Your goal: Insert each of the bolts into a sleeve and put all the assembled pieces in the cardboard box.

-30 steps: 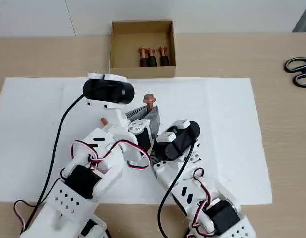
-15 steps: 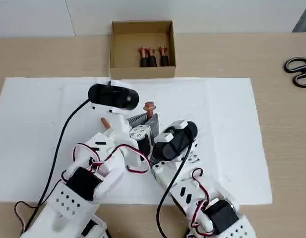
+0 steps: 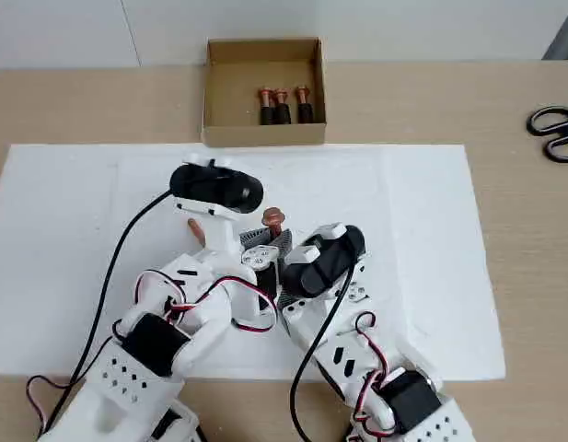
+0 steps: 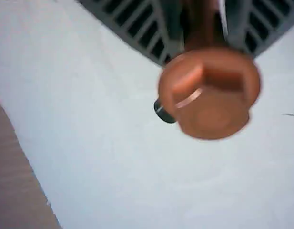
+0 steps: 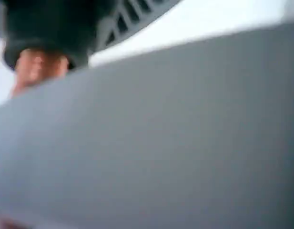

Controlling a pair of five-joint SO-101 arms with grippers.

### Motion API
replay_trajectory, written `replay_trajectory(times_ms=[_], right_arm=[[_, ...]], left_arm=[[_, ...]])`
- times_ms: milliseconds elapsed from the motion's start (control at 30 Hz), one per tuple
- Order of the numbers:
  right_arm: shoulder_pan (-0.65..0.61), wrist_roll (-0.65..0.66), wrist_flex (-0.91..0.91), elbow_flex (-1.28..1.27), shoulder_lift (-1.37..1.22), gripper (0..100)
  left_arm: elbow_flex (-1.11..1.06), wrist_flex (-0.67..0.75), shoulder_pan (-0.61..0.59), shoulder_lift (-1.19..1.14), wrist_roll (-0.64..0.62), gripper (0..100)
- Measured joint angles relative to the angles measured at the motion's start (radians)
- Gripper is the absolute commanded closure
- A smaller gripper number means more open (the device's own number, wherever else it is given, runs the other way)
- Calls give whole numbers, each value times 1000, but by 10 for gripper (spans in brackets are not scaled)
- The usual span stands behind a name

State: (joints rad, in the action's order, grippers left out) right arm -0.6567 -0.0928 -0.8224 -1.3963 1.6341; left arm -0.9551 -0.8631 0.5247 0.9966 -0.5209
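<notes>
Left gripper (image 4: 200,19) clamps the bolt (image 4: 209,90) upright, head up, over the middle of the sheet (image 3: 422,239). A sleeve (image 5: 46,28) seems to ring its lower end. The box (image 3: 228,87) lies straight beyond the far edge.

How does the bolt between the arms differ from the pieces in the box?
The raised bolt is over the white sheet; the boxed pieces sit three abreast in the cardboard box. Their black sleeves show; the raised bolt's shank is mostly hidden. All have copper heads.

Black-handled scissors (image 3: 555,132) lie on the wooden table (image 3: 81,101), right of the white sheet (image 3: 422,230).
</notes>
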Motion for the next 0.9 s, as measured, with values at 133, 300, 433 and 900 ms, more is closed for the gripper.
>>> replay_trajectory(times_ms=[133, 300, 433, 900], right_arm=[[0, 0, 0, 0, 0, 995], [-3, 0, 0, 0, 0, 995], [-3, 2, 0, 0, 0, 995], [3, 2, 2, 2, 5, 995]], left_arm=[[2, -37, 2, 0, 0, 995], [8, -101, 3, 0, 2, 995], [9, -117, 5, 0, 2, 994], [58, -235, -5, -9, 26, 811]])
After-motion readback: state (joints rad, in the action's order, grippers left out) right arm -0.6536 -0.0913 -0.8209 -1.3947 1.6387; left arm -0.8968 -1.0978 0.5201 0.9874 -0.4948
